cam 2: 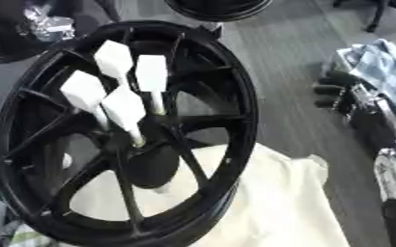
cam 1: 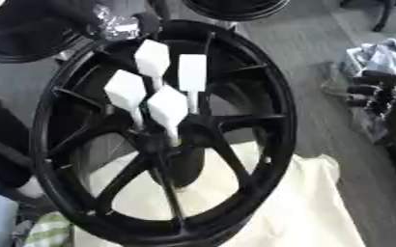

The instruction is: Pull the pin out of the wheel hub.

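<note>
Wheel hub: large black spoked alloy wheel (cam 1: 261, 82) standing tilted at centre, on a cream cloth (cam 1: 311, 202).
Cloth: draped beneath the wheel, over grey floor (cam 1: 311, 58).
Right hand: black robot hand (cam 2: 341, 91) at the right edge, well apart from the wheel; fingers open, holding nothing.
Pins: four white-headed pins (cam 1: 167, 107) sticking out of the hub centre.

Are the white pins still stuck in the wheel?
Yes, in. Four white pins stand out of the black wheel's hub, stems down. The right hand is off to the side.
</note>
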Robot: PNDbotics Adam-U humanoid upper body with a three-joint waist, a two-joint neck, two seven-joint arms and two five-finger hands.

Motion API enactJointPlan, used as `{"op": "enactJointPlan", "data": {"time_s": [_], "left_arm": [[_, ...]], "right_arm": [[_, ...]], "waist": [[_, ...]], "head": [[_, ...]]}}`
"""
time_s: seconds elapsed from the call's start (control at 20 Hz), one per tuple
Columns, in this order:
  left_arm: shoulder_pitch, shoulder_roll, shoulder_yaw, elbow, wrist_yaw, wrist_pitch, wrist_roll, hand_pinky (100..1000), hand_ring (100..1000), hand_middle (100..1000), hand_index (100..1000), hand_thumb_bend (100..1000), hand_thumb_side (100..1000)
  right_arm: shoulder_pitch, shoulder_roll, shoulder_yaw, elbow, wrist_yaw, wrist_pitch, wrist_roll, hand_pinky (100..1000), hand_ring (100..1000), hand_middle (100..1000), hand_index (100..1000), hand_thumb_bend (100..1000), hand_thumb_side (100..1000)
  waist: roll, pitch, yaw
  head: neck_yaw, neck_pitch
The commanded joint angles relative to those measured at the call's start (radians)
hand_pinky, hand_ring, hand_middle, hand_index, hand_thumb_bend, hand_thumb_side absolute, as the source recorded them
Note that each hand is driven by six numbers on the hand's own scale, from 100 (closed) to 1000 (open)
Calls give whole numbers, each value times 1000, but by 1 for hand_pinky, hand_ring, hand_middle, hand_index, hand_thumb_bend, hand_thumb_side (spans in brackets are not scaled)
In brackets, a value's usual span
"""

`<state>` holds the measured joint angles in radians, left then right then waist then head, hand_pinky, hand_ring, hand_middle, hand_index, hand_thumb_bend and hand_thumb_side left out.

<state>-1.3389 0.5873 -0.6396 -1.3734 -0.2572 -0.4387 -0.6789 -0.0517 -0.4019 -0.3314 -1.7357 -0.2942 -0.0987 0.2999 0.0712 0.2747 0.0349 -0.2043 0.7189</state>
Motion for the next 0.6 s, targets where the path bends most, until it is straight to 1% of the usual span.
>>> {"op": "enactJointPlan", "data": {"time_s": [0.05,0.3,0.35,0.45,0.6], "left_arm": [[-2,58,28,-53,13,-238,-228,882,749,644,745,100,1000],[35,102,20,-118,19,-237,-228,888,753,648,784,127,1000],[42,110,17,-127,18,-237,-228,888,752,648,792,126,972],[58,125,14,-142,17,-239,-228,888,753,651,796,142,840],[76,142,8,-159,13,-243,-228,890,757,667,810,165,737]], "right_arm": [[-2,-33,-3,-10,7,-5,2,715,790,759,816,100,773],[-2,-35,-4,-10,6,-6,1,715,790,759,816,100,772],[-2,-35,-3,-10,6,-6,1,715,790,759,816,100,772],[-2,-36,-3,-11,6,-6,2,715,790,759,816,100,772],[-2,-35,-3,-11,8,-7,2,715,790,759,816,100,773]], "waist": [[-4,-18,0],[-2,-17,-1],[-2,-17,-1],[-2,-16,-1],[-2,-14,-2]], "head": [[-2,-2],[-3,-3],[-3,-3],[-5,-4],[-5,-4]]}}
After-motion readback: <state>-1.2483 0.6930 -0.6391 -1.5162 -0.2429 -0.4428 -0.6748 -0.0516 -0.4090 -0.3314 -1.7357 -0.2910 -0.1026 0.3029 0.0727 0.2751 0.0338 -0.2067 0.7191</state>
